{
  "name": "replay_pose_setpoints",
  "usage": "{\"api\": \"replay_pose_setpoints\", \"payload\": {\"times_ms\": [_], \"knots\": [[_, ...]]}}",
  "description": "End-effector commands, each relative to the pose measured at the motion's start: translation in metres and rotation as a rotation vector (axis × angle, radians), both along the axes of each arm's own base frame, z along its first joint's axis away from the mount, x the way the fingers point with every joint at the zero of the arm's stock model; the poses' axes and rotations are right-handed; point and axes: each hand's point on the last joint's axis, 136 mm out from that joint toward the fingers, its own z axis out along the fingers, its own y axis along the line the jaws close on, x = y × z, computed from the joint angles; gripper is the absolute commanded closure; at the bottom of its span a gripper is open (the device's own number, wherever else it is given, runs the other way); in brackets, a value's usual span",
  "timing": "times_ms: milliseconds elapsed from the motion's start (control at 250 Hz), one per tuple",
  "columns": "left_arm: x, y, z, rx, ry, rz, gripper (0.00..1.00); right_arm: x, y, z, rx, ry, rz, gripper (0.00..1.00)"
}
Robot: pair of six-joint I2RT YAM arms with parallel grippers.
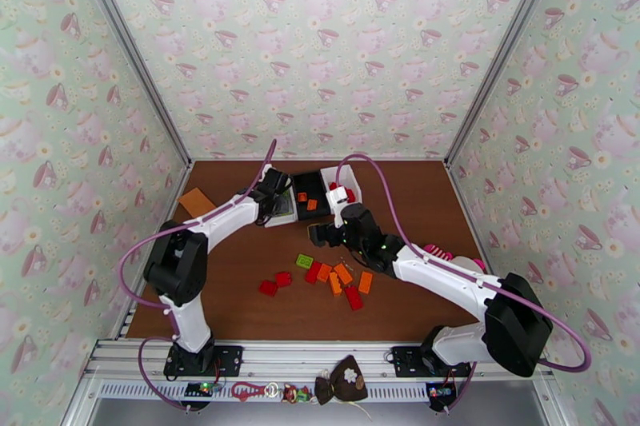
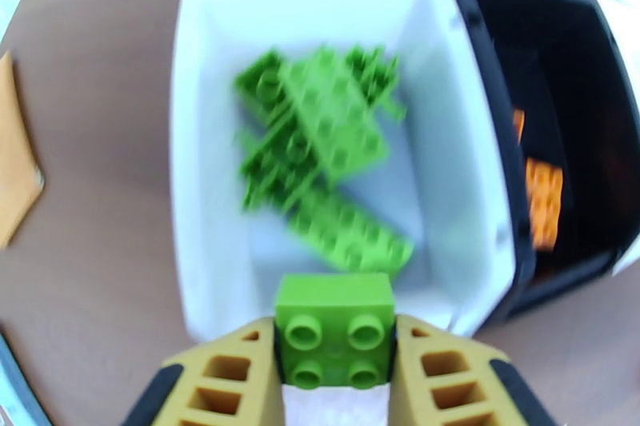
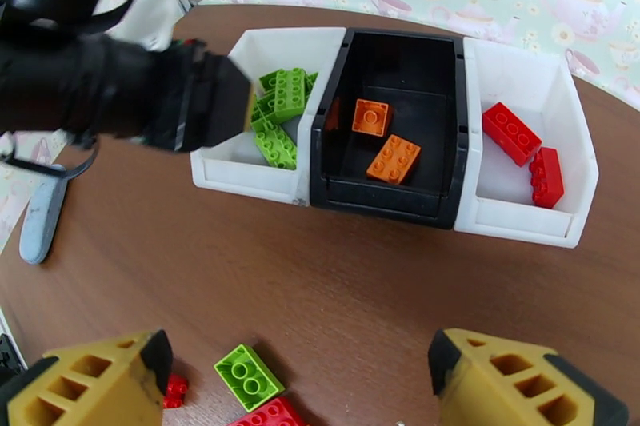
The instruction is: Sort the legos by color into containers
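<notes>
Top external view gives us the brown table (image 1: 240, 316), walled on three sides, with bare wood wide along its left, right and near parts. Our three bins stand side by side, touching, near the far edge: left white bin (image 1: 280, 220), black bin (image 1: 310, 196), right white bin (image 1: 354, 181). An orange card (image 1: 196, 201) lies well apart, by the left wall.

The left arm (image 1: 216, 224) reaches to the left white bin. The right arm (image 1: 432, 268) bends in from the right, and its right gripper (image 1: 318, 236) sits between the bins and the loose bricks (image 1: 336, 276) scattered mid-table.

From the right wrist we see its fingers spread wide with nothing between them, over bare wood and a loose green brick (image 3: 248, 376). Orange bricks (image 3: 388, 148) lie in the black bin, red bricks (image 3: 520, 144) in the right white one.

From the left wrist we see the left gripper (image 2: 336, 344) clamped on a lime brick (image 2: 336, 316) at the near rim of the left white bin. More green bricks (image 2: 328, 140) pile toward that bin's middle, leaving floor bare by its left wall.
</notes>
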Motion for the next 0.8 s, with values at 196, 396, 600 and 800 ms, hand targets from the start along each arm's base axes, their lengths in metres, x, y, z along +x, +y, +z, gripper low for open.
{"api": "replay_pose_setpoints", "payload": {"times_ms": [196, 396, 600, 800], "knots": [[0.024, -0.007, 0.006, -0.022, -0.031, -0.061, 0.52, 0.002, 0.009, 0.022, 0.091, -0.036, 0.003, 0.09], [0.012, -0.012, 0.041, -0.072, -0.160, -0.122, 0.20, -0.002, -0.007, 0.022, 0.076, -0.023, -0.052, 0.09], [-0.028, -0.032, 0.071, -0.141, -0.297, -0.319, 0.08, -0.019, -0.033, 0.005, 0.018, 0.044, -0.113, 0.09], [-0.086, -0.058, 0.079, -0.122, -0.406, -0.588, 0.04, -0.041, -0.078, -0.019, -0.098, 0.125, -0.222, 0.09]]}}
